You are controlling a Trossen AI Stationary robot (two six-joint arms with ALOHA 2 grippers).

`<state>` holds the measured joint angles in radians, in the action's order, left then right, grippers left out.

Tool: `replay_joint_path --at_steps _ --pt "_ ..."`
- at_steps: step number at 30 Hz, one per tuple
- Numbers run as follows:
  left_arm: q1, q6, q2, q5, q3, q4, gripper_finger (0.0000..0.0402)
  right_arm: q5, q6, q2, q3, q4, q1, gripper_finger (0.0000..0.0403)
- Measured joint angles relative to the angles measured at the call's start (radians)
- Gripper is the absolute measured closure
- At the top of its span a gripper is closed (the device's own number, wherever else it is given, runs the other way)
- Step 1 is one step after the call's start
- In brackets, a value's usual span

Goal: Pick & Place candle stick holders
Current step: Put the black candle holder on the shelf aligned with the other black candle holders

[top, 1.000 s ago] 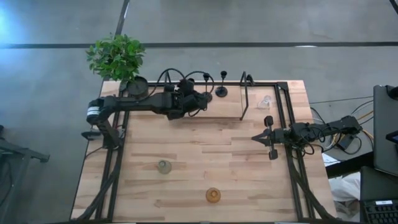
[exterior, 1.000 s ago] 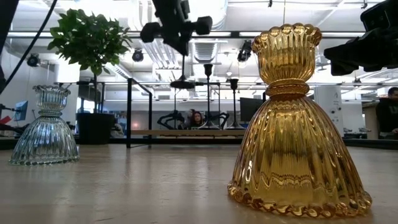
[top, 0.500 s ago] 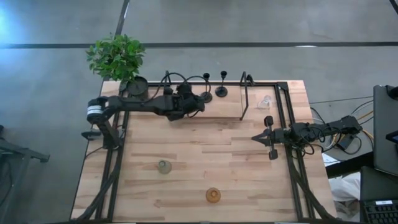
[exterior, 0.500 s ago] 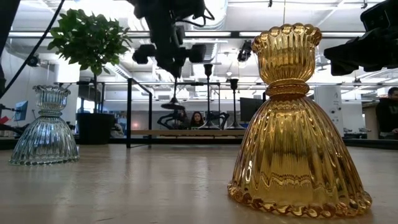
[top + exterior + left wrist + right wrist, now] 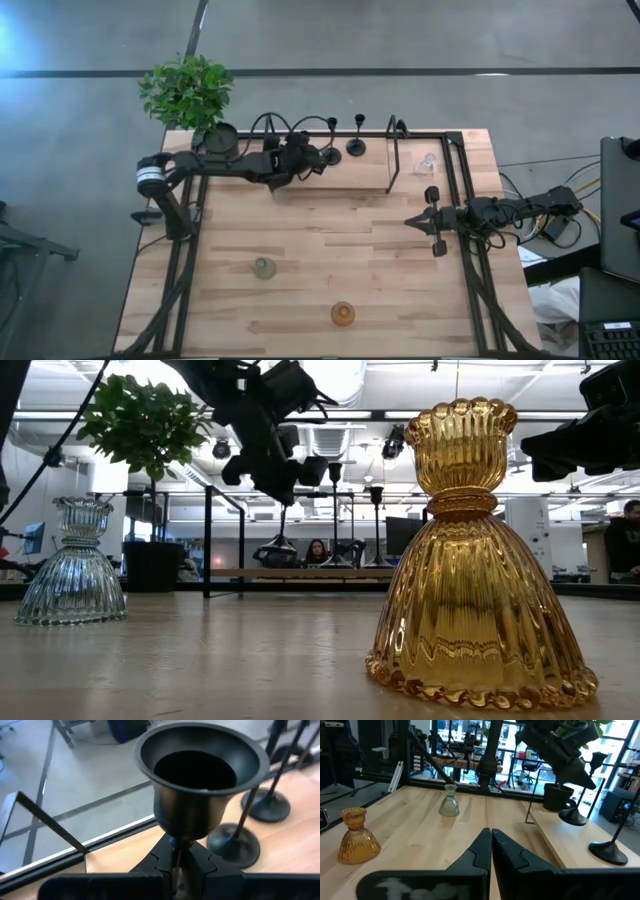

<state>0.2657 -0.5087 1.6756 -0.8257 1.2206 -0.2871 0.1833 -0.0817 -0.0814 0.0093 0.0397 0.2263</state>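
Note:
My left gripper [image 5: 303,160] is at the table's far side, shut on a black candle stick holder [image 5: 200,775]. The holder's round base [image 5: 276,550] hangs a little above the table. Two more black holders [image 5: 332,152] [image 5: 356,147] stand on their bases just to its right. They also show in the left wrist view [image 5: 232,840] [image 5: 270,807]. A grey-green glass holder [image 5: 263,267] and an amber one [image 5: 343,313] stand on the near half. A clear one [image 5: 427,163] stands at the far right. My right gripper [image 5: 412,220] is shut and empty at the right side. My left gripper pinches the black holder's thin stem [image 5: 175,854] between its two fingers, just under the cup. The fingers slant down from above. The cup [image 5: 200,765] sits on the wrist side of the fingers. The stem and base [image 5: 572,817] hang below, seemingly clear of the table.
A potted green plant [image 5: 188,90] stands at the far left corner, with a round black pot [image 5: 222,137] beside the left arm. A black metal frame [image 5: 455,180] runs along the table's sides. A black upright bracket [image 5: 393,160] stands left of the clear holder.
My left gripper has gone toward the table's left edge and down, tipping as it went. It carries the black holder, whose base has dropped from well above the table to just over it. My right arm has kept still.

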Motion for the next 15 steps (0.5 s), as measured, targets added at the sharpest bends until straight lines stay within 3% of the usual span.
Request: replay_joint_path --at_steps 8,15 --pt "0.052 0.223 0.0 0.147 -0.001 0.112 0.0382 0.0 0.0 0.0 0.0 0.0 0.0 0.0394" --pt "0.102 0.322 -0.001 0.273 -0.001 0.13 0.0382 0.0 0.002 0.0 0.0 0.0 0.0 0.0394"
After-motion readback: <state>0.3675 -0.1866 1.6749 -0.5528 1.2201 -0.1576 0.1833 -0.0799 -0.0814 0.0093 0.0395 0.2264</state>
